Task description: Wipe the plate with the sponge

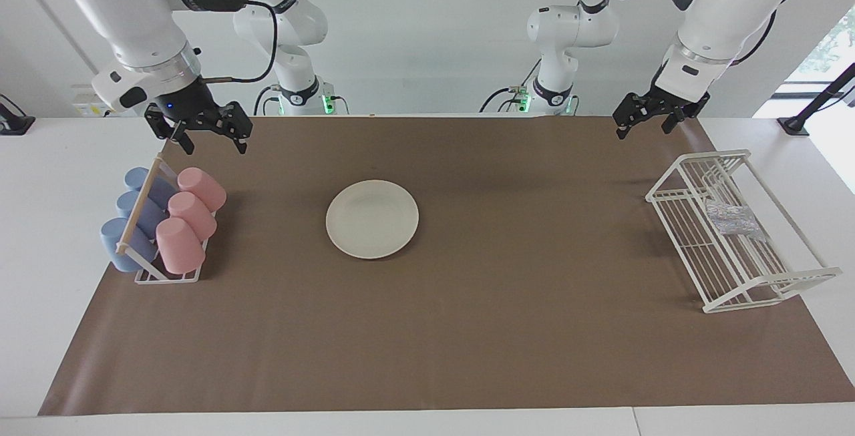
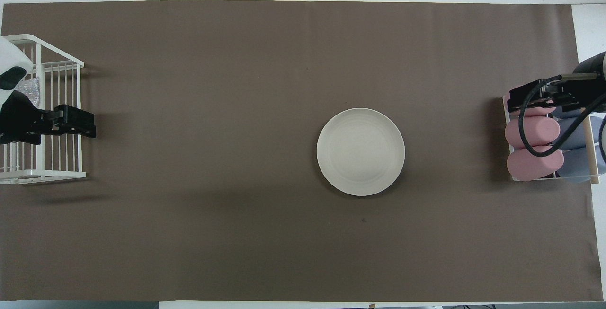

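While both claws hang open and empty, we see risk: left gripper (image 1: pixel 651 119) snagging wire rack (image 1: pixel 695 239) around sponge (image 1: pixel 733 220); plate (image 1: pixel 372 218) sliding unbraced; right gripper (image 1: pixel 210 134) waits above cups (image 1: pixel 187 219).

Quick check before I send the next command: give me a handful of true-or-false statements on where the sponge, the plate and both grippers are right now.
1. The sponge lies in the white wire rack. True.
2. The plate stands in that rack. False: it lies flat on the brown mat, between the two racks.
3. The left gripper holds the sponge. False: it is open and empty, in the air by the rack's end nearer the robots.
4. The right gripper is open, up by the cup rack. True.
5. Something lies on the plate. False: it is bare.
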{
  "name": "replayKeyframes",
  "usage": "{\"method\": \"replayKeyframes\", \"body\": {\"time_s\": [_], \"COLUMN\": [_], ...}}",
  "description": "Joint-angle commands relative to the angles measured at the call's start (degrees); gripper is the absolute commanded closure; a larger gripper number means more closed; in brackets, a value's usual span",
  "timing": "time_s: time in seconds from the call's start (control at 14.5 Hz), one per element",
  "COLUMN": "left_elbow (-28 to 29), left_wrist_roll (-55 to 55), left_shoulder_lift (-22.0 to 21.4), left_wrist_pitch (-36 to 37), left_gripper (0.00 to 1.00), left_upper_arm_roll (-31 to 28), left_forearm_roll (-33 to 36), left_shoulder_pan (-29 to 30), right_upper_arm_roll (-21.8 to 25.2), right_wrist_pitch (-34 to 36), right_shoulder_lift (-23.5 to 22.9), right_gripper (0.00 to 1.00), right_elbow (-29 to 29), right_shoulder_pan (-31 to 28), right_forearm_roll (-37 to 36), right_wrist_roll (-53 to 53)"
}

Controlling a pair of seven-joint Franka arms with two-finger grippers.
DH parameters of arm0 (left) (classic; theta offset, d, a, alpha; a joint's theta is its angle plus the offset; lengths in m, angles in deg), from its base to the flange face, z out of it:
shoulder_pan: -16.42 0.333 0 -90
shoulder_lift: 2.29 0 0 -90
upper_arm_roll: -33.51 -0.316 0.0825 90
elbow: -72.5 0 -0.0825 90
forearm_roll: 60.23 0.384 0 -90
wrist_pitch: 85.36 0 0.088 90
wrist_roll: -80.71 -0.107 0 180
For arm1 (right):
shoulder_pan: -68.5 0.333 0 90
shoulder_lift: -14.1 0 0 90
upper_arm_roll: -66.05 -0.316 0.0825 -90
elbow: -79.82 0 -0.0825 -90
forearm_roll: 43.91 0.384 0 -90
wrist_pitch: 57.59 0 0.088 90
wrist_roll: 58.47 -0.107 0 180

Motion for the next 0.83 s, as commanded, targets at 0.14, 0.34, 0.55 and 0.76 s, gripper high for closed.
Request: {"method": "replayKeyframes", "body": {"time_s": [0.14,0.34,0.55,0.76], "left_elbow": [0.1,0.3,1.1,3.4], "left_wrist_roll": [-0.3,2.1,3.2,3.5], "left_shoulder_lift": [-0.3,-0.4,-0.6,-1.3], "left_wrist_pitch": [-1.4,-1.4,-2.0,-6.8], "left_gripper": [0.00,0.00,0.00,0.00], "left_upper_arm_roll": [-0.5,-0.5,-0.6,-0.8], "left_forearm_roll": [0.7,0.7,0.7,1.4], "left_shoulder_pan": [-0.1,-0.1,-0.6,-0.2], "right_upper_arm_roll": [-0.3,-0.3,-0.3,-0.3], "right_wrist_pitch": [0.4,0.4,0.4,0.5], "right_shoulder_lift": [0.8,0.8,0.8,0.8], "right_gripper": [0.00,0.00,0.00,0.00], "right_elbow": [-0.5,-0.5,-0.5,-0.6], "right_shoulder_pan": [-0.1,-0.1,-0.1,-0.1], "right_forearm_roll": [0.7,0.7,0.7,0.7], "right_wrist_roll": [-1.0,-1.3,-1.4,-1.7]}}
